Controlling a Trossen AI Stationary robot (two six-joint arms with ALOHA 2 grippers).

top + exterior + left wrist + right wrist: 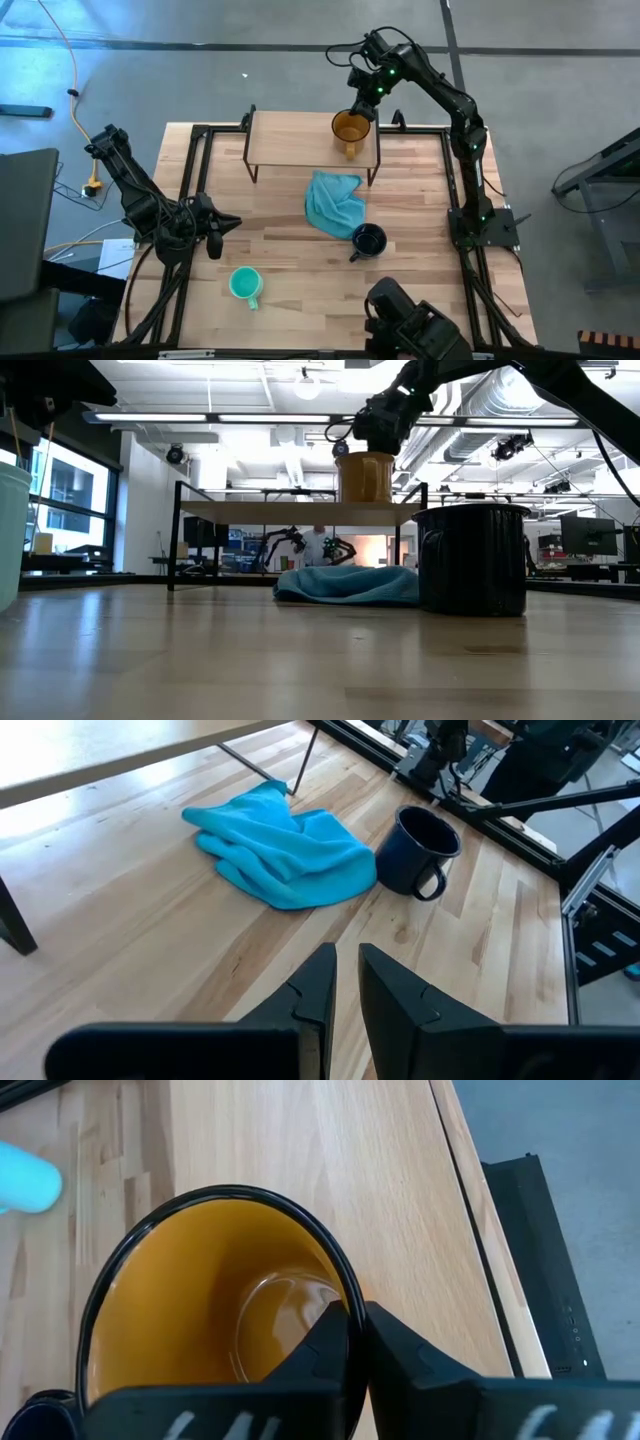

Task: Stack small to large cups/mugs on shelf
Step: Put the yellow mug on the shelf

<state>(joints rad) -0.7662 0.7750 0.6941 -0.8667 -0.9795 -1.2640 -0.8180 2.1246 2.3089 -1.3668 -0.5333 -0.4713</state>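
The right gripper [355, 1325] pinches the rim of the amber-yellow mug [350, 128] on the light-wood shelf [290, 138]; a jerky release could tip it off the shelf edge

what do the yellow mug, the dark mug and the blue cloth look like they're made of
Amber mug: glossy with a dark rim, probably enamelled metal or glazed ceramic; the right gripper pinches its wall.
Navy mug: smooth, slightly shiny, thin-walled, likely enamel too.
Cloth: soft, matte, rumpled folds, looks like microfibre.
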